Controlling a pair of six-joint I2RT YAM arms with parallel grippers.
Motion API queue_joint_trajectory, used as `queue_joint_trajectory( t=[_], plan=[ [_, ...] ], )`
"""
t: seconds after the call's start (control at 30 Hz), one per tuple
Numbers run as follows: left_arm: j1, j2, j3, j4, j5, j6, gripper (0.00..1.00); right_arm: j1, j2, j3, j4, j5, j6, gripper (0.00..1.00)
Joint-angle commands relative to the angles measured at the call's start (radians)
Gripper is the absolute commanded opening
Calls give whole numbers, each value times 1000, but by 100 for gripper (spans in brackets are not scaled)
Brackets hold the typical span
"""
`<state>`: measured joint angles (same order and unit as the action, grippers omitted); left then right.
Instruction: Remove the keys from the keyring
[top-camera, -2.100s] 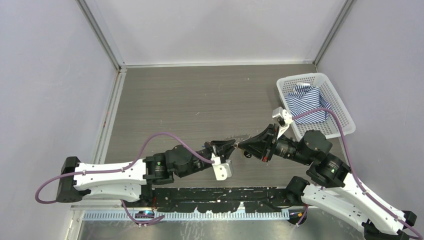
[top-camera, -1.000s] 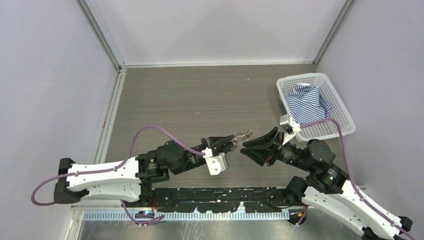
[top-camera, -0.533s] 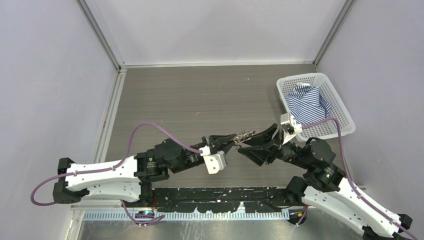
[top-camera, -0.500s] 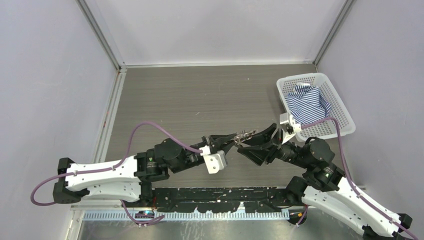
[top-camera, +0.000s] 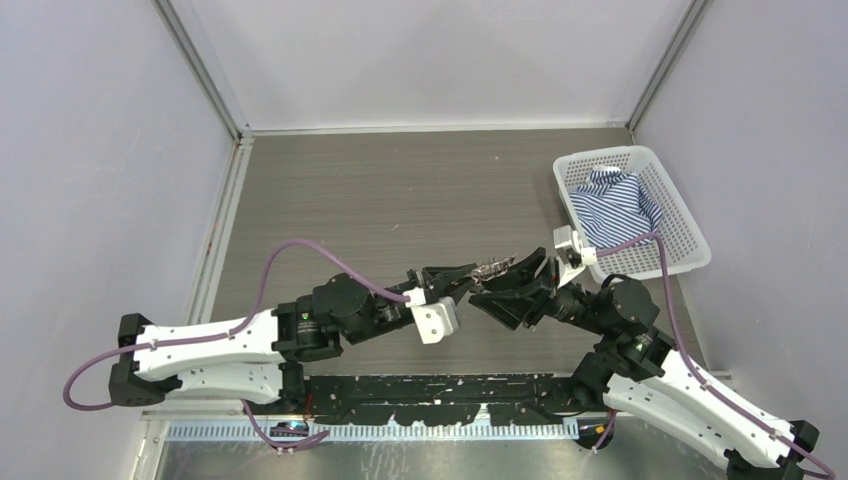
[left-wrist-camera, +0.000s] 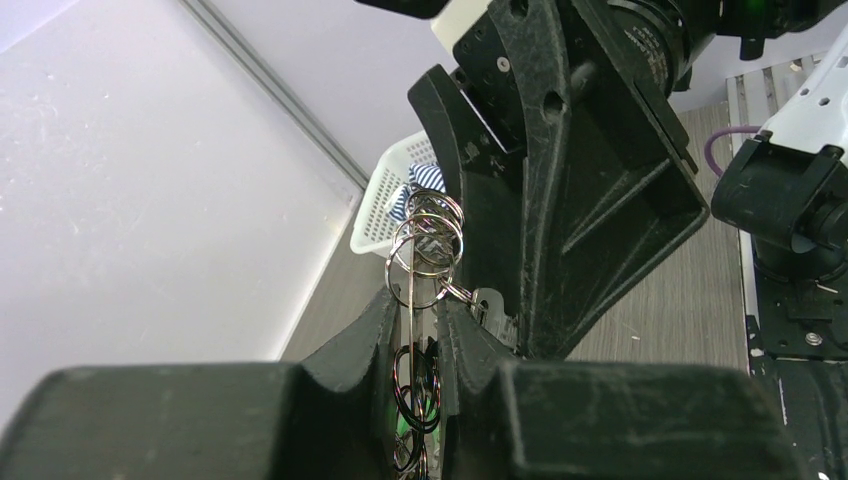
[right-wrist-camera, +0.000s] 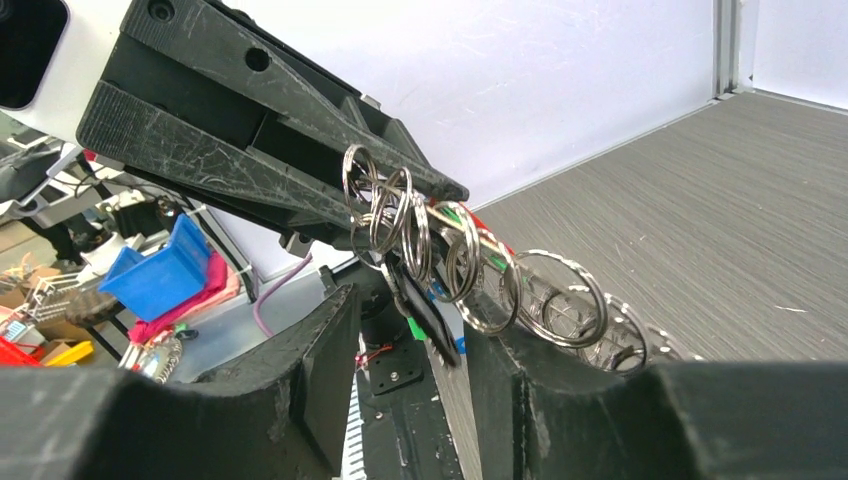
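My left gripper (top-camera: 461, 276) is shut on the keyring (left-wrist-camera: 425, 243), a bunch of linked silvery split rings that sticks out past its fingertips (left-wrist-camera: 372, 325). The keys hang from the rings: a dark key (right-wrist-camera: 432, 322) with green and blue bits behind it, and a silver key (left-wrist-camera: 490, 306). In the top view the bunch (top-camera: 493, 266) is held above the table between both arms. My right gripper (top-camera: 492, 287) is open, its fingers (right-wrist-camera: 322, 365) on either side of the dark key, which hangs close to the right-hand finger. I cannot tell whether that finger touches it.
A white mesh basket (top-camera: 691, 250) holding a folded blue-striped shirt (top-camera: 612, 205) stands at the right of the grey wood-grain table (top-camera: 400, 190). Light walls close in the table on three sides, and a black rail (top-camera: 440, 385) runs along the near edge.
My right gripper has opened beside the left gripper, so its open fingers now straddle the hanging keys. The left gripper has kept its hold on the rings and lifted slightly.
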<state>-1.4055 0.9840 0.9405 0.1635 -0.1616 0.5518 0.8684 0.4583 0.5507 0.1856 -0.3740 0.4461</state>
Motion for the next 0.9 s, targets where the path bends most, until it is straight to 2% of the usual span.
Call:
queue_joint_trajectory(
  t=[0.0,0.23,0.47,0.87],
  plan=[
    [5,-6,67,91,-16,-10,0,0,2,-11,105,-11,34,47],
    [8,4,74,96,-27,-9,0,-2,-10,-45,162,3,69,45],
    [10,6,74,103,-41,-9,0,-1,-3,-49,173,-3,85,36],
    [11,1,71,108,-55,-10,0,1,17,-70,201,-20,114,36]
  ],
)
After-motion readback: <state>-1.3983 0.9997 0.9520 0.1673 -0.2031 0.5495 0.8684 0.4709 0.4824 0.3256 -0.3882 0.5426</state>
